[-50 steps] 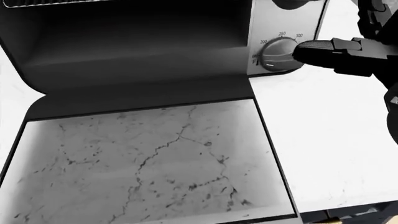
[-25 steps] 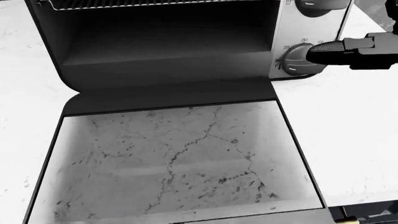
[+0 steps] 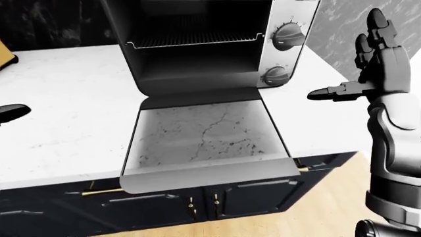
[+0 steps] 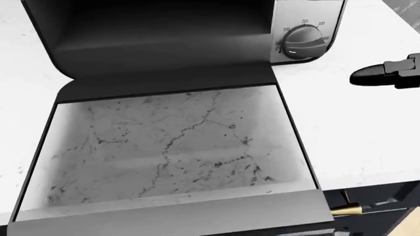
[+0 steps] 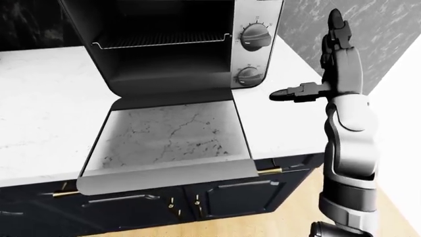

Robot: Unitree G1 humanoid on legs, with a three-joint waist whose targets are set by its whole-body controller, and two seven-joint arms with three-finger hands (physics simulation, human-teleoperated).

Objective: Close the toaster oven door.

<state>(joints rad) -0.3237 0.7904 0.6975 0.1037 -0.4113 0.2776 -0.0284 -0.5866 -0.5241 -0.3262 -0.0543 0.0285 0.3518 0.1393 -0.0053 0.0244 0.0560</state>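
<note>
Right hand (image 5: 325,74), fingers spread wide, hovers right of the silver toaster oven's (image 3: 217,44) lowered glass door (image 3: 204,136), touching nothing.

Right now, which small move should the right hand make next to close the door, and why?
Probably lower the right hand toward the door front edge. The door lies fully open and flat, overhanging the counter, while the hand hangs open beside the toaster oven, touching nothing.

The toaster oven (image 3: 197,44) is cut off at the top edge of both eye views. Dial markings on the lower knob (image 4: 303,42) are too small to read. Only a dark tip of the left hand (image 3: 12,112) enters at the left-eye view's left edge; its finger state cannot be determined.
</note>
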